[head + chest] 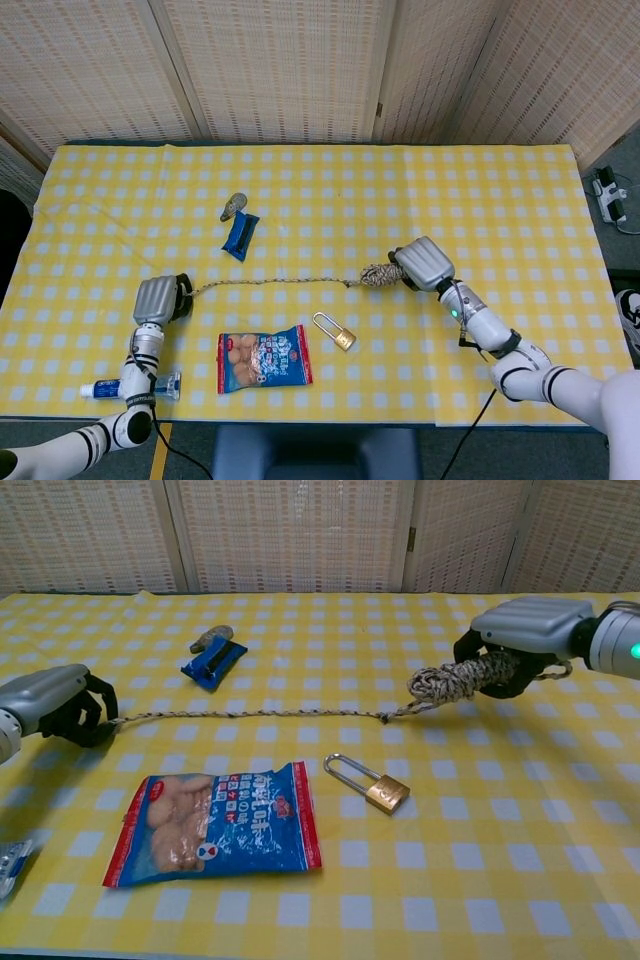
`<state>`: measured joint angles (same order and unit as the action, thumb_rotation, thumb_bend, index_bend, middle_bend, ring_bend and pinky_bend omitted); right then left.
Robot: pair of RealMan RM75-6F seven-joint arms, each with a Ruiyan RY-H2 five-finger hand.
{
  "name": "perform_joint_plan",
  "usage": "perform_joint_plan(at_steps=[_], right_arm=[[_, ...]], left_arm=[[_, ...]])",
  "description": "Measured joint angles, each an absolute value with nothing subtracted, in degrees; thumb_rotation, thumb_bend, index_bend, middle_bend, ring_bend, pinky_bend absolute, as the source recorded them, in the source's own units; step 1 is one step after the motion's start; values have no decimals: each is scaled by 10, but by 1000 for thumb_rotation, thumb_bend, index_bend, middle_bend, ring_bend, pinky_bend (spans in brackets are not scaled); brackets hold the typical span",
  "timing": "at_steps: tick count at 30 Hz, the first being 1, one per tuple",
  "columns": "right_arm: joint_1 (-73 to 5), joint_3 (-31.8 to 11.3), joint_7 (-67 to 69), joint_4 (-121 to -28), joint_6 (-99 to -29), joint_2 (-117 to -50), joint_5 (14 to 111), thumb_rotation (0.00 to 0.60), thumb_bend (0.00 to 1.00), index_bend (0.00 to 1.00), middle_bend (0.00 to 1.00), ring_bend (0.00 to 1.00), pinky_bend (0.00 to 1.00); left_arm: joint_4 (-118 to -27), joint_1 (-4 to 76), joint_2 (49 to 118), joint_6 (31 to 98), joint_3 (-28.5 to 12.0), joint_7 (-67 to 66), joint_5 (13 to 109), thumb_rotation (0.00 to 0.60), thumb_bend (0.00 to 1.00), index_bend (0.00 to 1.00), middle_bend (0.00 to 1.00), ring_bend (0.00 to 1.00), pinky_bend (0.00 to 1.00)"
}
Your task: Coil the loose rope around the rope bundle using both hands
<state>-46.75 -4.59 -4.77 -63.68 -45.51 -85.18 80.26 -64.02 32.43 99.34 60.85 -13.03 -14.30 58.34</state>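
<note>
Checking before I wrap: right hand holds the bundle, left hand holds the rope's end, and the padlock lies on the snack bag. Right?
Not quite. The padlock lies on the cloth beside the snack bag, not touching it, as the chest view shows. The right hand does hold the bundle; the left hand holds the rope end.

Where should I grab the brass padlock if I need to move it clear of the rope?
Grip the padlock by its steel shackle, coming straight down from above. It lies flat on the tablecloth, so the brass body offers little edge, while the shackle's open loop lets fingers hook in. Nothing touches it.

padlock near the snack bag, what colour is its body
The padlock has a brass-gold body; the chest view shows it best.
</note>
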Motion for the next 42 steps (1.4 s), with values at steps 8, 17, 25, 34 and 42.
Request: perform_joint_plan(at_steps=[8, 17, 25, 34, 42], right_arm=[[-459, -53, -18, -672, -485, -828, 812, 600, 549, 694, 568, 664, 571], [-444, -57, 46, -737, -528, -792, 837, 600, 550, 745, 613, 694, 596], [-435, -54, 115, -791, -562, -770, 871, 600, 554, 811, 663, 754, 637], [-429, -48, 174, -831, -587, -767, 900, 600, 572, 890, 722, 802, 690], [-439, -47, 183, -847, -574, -782, 903, 600, 581, 933, 757, 837, 725]], left_arm=[[-676, 316, 960, 639, -128, -118, 633, 600, 493, 680, 848, 833, 806], [-781, 312, 874, 649, -136, -87, 671, 600, 510, 703, 872, 851, 816], [-873, 323, 795, 629, -156, -53, 686, 600, 534, 728, 891, 868, 829], [-922, 360, 753, 579, -186, -39, 657, 600, 543, 731, 894, 871, 831], [-959, 388, 734, 560, -214, -37, 629, 600, 557, 733, 894, 873, 831]])
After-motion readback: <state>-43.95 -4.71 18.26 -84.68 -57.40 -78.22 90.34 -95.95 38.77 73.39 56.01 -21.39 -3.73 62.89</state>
